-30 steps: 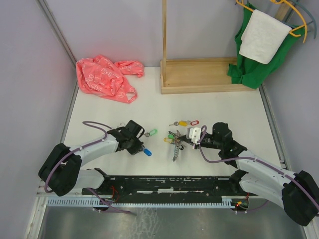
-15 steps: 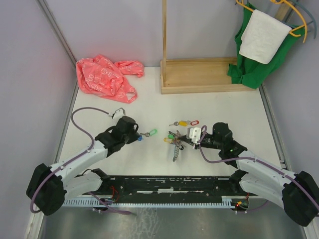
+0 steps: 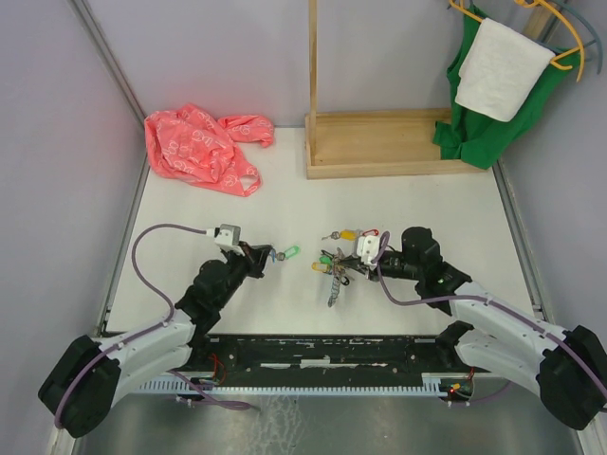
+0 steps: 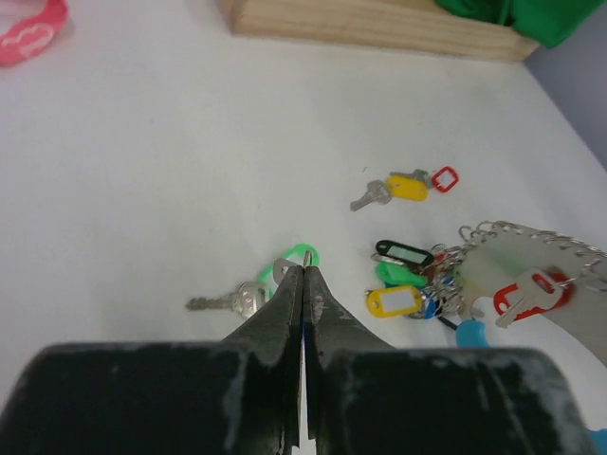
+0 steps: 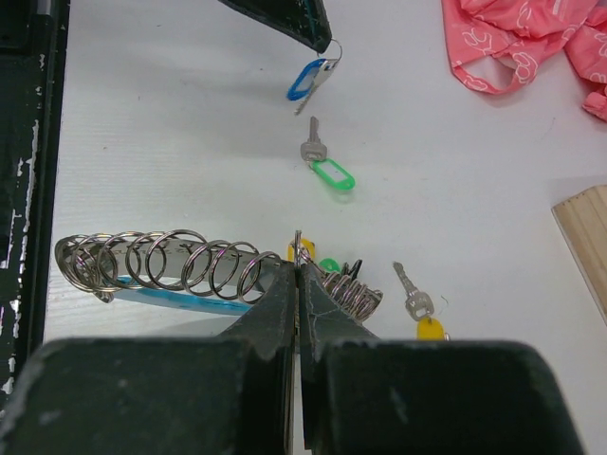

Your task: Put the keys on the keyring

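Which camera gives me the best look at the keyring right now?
Right wrist. The keyring fills the foreground there, coils and blue sleeve distinct. The top view shows it only as a small tangle among tags. The left wrist catches part of the loop at its right edge.

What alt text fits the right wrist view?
The right gripper, shut on the keyring, fills the foreground. Beyond, a green-tagged key lies on the table, and the left gripper dangles a blue-tagged key. A pink bag sits top right.
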